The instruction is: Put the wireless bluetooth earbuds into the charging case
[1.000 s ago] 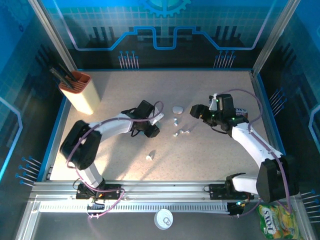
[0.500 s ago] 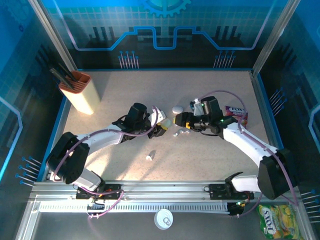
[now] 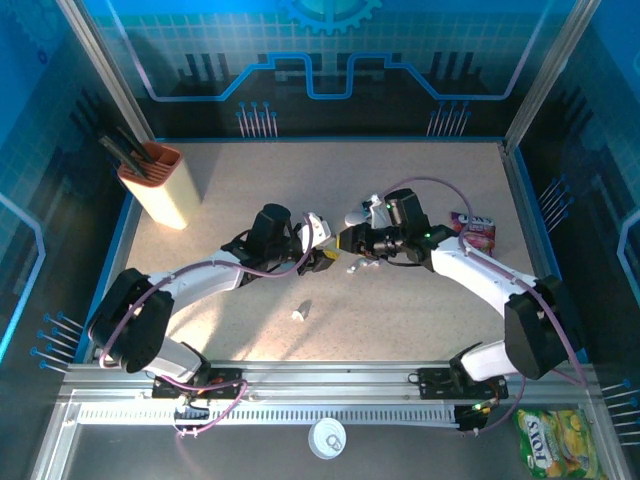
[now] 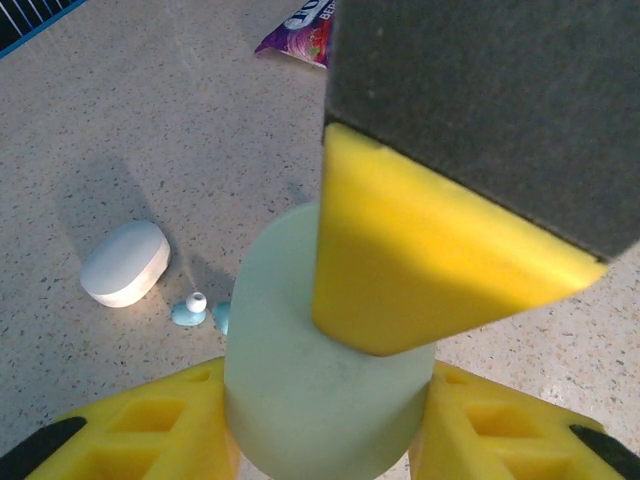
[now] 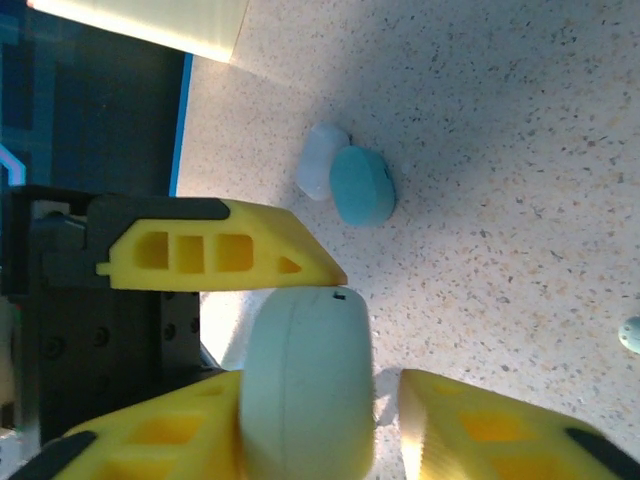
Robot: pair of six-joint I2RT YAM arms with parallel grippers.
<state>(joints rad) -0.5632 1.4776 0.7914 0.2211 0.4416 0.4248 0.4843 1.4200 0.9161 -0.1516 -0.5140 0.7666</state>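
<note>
A pale green charging case point(image 4: 320, 390) point(image 5: 305, 390) point(image 3: 334, 246) hangs above mid-table, and my left gripper point(image 4: 320, 410) point(image 3: 322, 252) is shut on its sides. My right gripper point(image 5: 320, 400) point(image 3: 347, 240) straddles the same case edge-on. One of its fingers point(image 5: 170, 430) touches the case, while the other one point(image 5: 500, 420) stands a little apart. Tiny pale earbuds point(image 3: 360, 266) point(image 4: 190, 308) lie on the table just below the grippers. Another earbud point(image 5: 632, 333) shows at the edge of the right wrist view.
A white case point(image 4: 125, 262) lies behind the earbuds. A blue case point(image 5: 360, 185) with a pale piece point(image 5: 322, 160) beside it sits nearer the front point(image 3: 300, 312). A candy pack point(image 3: 475, 228) lies right, and a tan holder point(image 3: 160, 185) stands far left.
My right gripper has swung left to the green case and its jaws have narrowed around it. The left gripper has shifted slightly right, still holding the case.
</note>
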